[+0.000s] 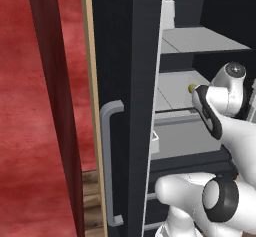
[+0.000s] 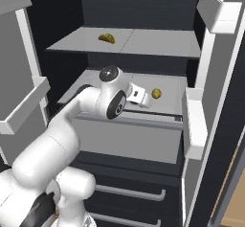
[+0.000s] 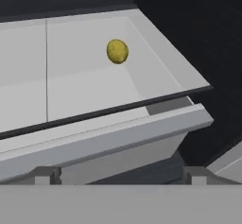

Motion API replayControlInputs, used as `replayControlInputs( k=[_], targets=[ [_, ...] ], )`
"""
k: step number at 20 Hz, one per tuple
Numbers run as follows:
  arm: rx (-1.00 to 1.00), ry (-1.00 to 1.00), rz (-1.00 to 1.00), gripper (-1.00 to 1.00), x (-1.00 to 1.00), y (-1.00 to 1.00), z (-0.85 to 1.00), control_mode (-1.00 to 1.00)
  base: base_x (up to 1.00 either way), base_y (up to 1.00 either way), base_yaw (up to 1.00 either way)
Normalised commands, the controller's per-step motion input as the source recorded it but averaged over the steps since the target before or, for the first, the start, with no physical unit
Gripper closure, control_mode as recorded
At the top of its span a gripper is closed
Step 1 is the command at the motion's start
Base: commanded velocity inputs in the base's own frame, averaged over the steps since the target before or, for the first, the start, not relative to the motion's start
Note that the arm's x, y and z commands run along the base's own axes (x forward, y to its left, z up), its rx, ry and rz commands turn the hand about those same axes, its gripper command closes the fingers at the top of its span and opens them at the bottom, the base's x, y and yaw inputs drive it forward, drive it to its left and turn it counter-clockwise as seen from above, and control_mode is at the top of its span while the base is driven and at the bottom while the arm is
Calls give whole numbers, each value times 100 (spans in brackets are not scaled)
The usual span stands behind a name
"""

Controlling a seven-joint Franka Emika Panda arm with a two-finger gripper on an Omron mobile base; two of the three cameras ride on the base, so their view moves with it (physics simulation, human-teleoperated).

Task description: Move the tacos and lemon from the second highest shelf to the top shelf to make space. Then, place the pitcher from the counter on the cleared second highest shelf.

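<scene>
- Hand view: my two fingertips [image 3: 47,175] stand spread wide at the bottom edge, nothing between them. Gripper [image 3: 120,176] is empty.
- Lemon [image 3: 117,51] sits on the second highest shelf [image 3: 85,90], toward its back right corner, well beyond my fingertips and about on the midline between them. No contact yet.
- Right base view: gripper [image 2: 141,98] hangs just left of the lemon [image 2: 156,93], near but apart. A taco [image 2: 106,38] already lies on the top shelf [image 2: 158,44].
- Risk: the lemon is round. If one finger touches it first, I judge it will roll to the back wall or side wall, out of easy reach.
- Risk: the thick front rail [image 3: 108,135] lies between me and the lemon; coming in too low could knock my fingers against it.
- Risk: lifting to the top shelf, a shallow pinch could let the lemon slip.
</scene>
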Motion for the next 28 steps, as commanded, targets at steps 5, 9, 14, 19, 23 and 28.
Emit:
replayControlInputs(
  k=[5, 9, 14, 19, 23, 28],
  targets=[
    [4, 1, 0, -100, 58, -21, -25, -100, 0, 0, 0],
    [0, 0, 0, -100, 54, -7, -43, -100, 0, 0, 0],
    [0, 0, 1, -100, 42, -11, -25, -100, 0, 0, 0],
    [1, 0, 2, -100, 44, -32, -1, -100, 0, 0, 0],
    [1, 0, 3, -100, 42, -29, -4, -100, 0, 0, 0],
    [0, 0, 3, -100, 41, -12, -18, -100, 0, 0, 0]
  ],
)
